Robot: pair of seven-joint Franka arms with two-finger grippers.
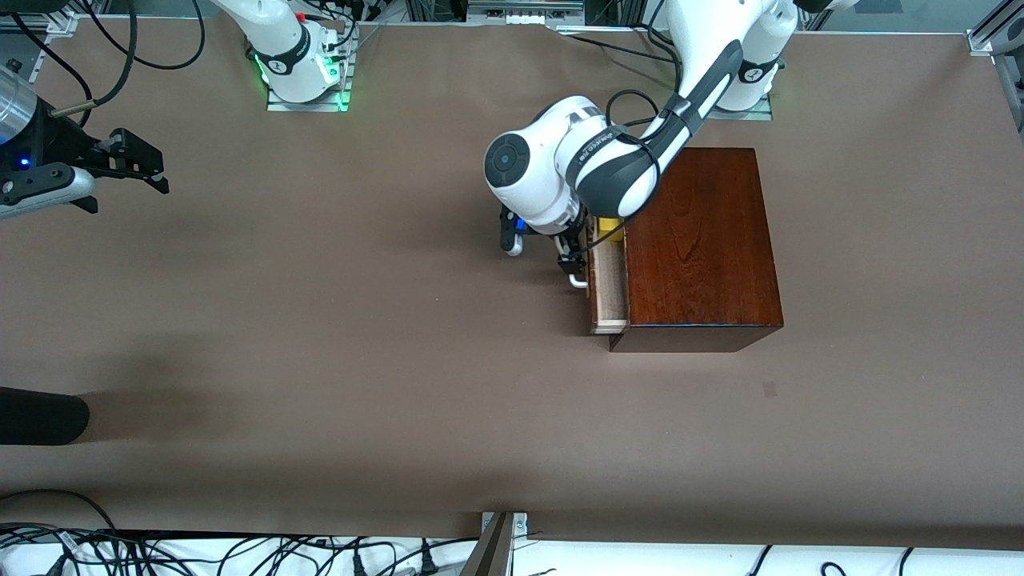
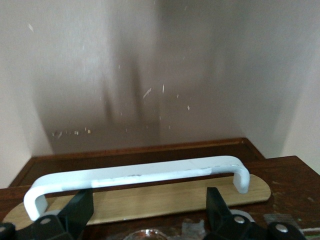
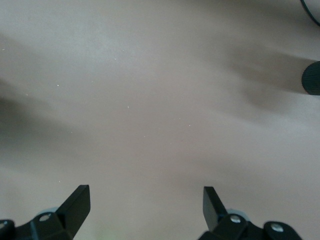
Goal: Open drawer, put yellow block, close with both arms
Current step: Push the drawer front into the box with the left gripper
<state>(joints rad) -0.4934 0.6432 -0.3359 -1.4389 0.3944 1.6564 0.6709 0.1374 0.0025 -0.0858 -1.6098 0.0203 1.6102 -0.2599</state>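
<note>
The drawer (image 1: 610, 282) stands a little way out of the dark mahogany box (image 1: 696, 240), and a strip of its pale tray shows. The yellow block (image 1: 611, 229) lies in the tray at the end farther from the front camera, partly hidden by the left arm. My left gripper (image 1: 570, 258) is right at the drawer's front, open, by the white bar handle (image 1: 578, 280). In the left wrist view the handle (image 2: 140, 175) runs across just past the left gripper (image 2: 147, 202), whose fingers hold nothing. My right gripper (image 1: 158, 172) (image 3: 146, 195) waits open over bare table at the right arm's end.
The brown table (image 1: 360, 344) stretches wide between the box and the right gripper. A black rounded object (image 1: 40, 416) pokes in at the table's edge at the right arm's end, nearer the front camera. Cables lie along the table's near edge.
</note>
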